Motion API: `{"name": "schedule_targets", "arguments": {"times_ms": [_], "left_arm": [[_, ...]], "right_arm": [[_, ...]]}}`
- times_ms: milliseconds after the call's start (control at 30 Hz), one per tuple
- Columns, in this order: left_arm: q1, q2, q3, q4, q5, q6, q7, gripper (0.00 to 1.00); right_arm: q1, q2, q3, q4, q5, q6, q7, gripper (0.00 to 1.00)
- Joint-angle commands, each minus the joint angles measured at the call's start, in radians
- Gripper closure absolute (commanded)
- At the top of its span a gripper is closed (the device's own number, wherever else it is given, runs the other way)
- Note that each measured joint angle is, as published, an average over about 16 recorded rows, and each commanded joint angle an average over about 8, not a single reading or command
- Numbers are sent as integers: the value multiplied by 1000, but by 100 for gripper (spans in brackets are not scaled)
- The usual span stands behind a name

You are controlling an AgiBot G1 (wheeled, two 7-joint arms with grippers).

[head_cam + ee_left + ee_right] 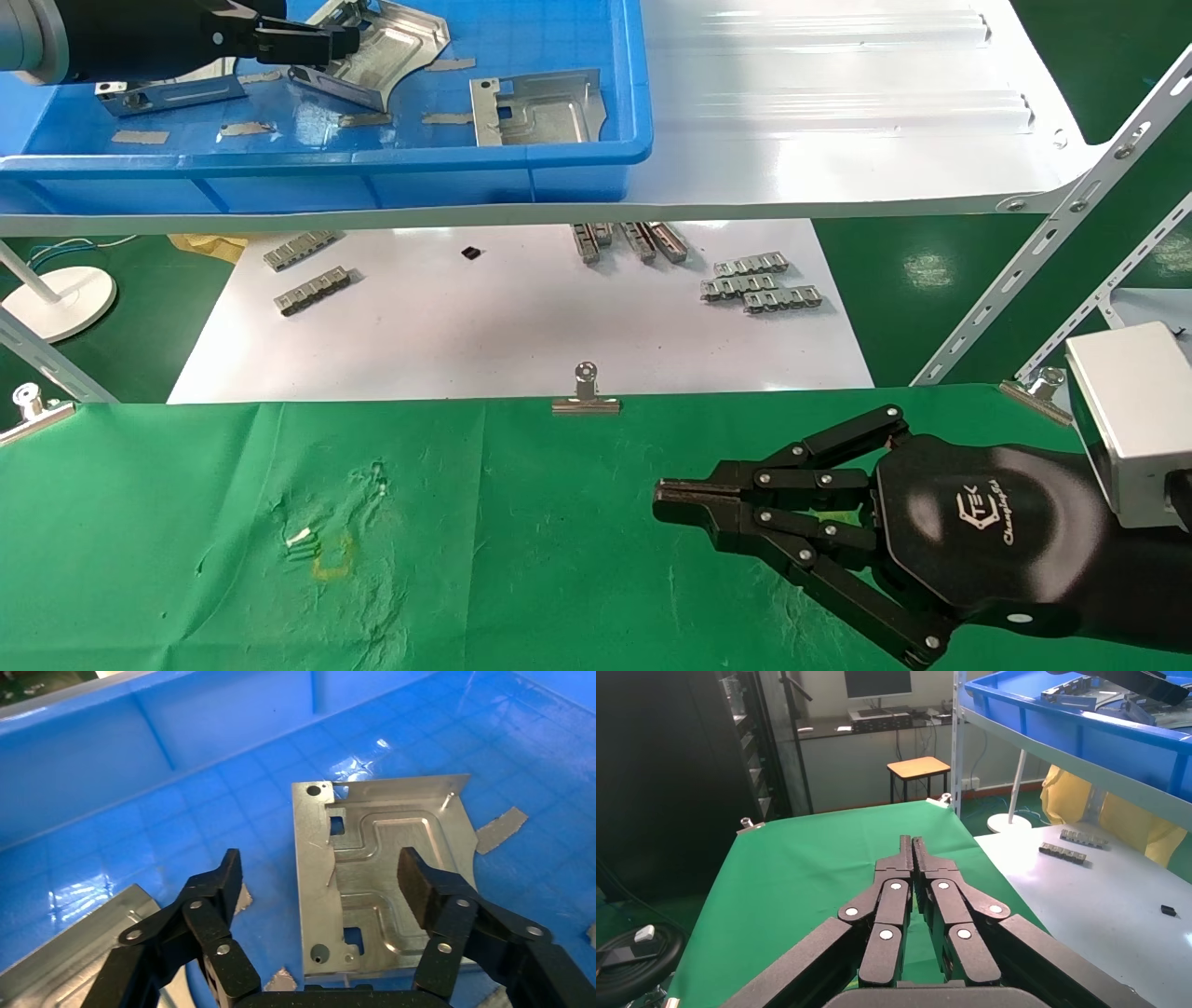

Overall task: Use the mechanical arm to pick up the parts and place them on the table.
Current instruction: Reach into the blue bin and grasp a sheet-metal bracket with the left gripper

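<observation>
Three silvery sheet-metal parts lie in a blue bin (372,158) on the shelf: one at the left (177,93), one in the middle (391,42) and one at the right (535,107). My left gripper (345,39) is inside the bin, open and holding nothing. In the left wrist view my left gripper (320,871) hovers over a part (383,846) lying flat on the bin floor (211,811), one finger (225,874) beside it and the other (422,885) above it. My right gripper (663,494) is shut and empty, high over the green table (186,513), as the right wrist view (912,841) also shows.
The bin stands on a glossy white shelf (838,93) with slanted metal uprights (1052,242) at the right. Below it a white sheet (512,345) carries small grey strips (759,284). A binder clip (585,396) grips the table's far edge. A second part (63,959) lies beside the left gripper.
</observation>
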Motion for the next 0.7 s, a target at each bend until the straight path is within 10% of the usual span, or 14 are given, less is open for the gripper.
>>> {"name": "schedule_targets", "arguments": {"times_ms": [33, 700], "left_arm": [[0, 1, 1, 0, 1, -5, 6, 100], [-2, 0, 1, 8, 2, -10, 29, 100]], "right_arm": [[0, 0, 0, 0, 0, 0, 0, 0], [0, 0, -1, 0, 1, 0, 0, 0]]}}
